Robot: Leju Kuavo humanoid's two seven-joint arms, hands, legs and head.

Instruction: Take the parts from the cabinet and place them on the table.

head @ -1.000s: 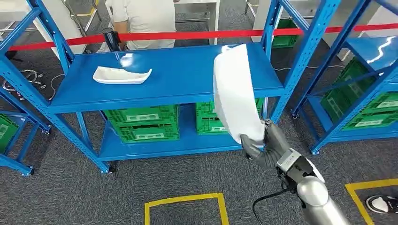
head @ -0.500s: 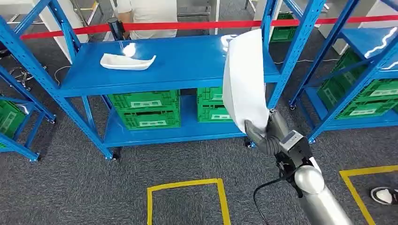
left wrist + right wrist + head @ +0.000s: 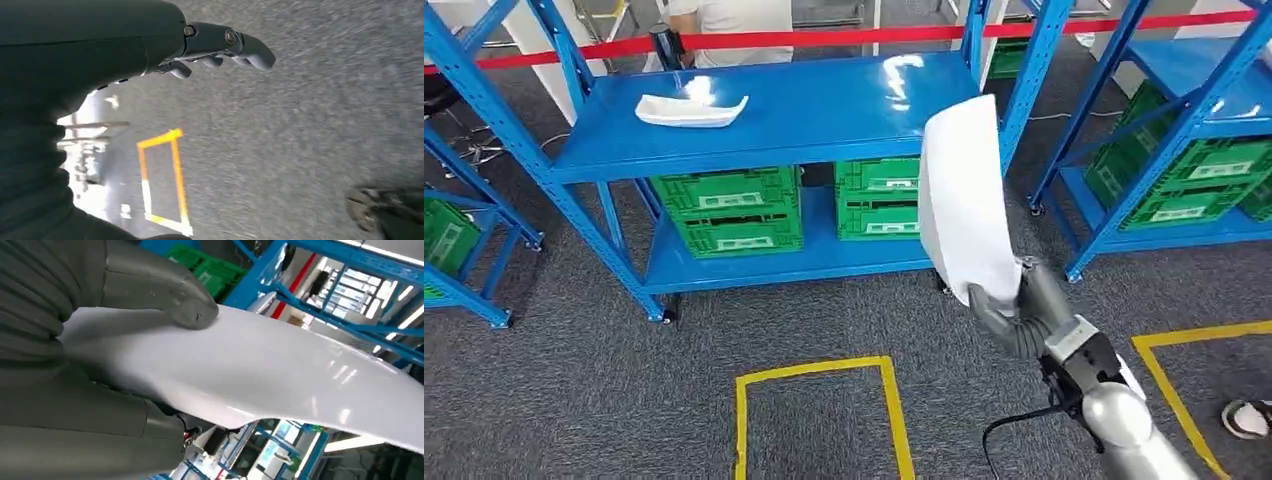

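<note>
The long white part stood nearly upright, pointing toward 12 o'clock; the right hand grasped its lower end; the left hand's fingers hung loosely curled, released.

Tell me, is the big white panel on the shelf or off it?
Off it: the large white curved panel stands upright in the right hand, clear of the blue shelf.

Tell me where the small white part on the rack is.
In the head view, the small white part lies on the left of the blue rack's top shelf, above the green crates.
</note>
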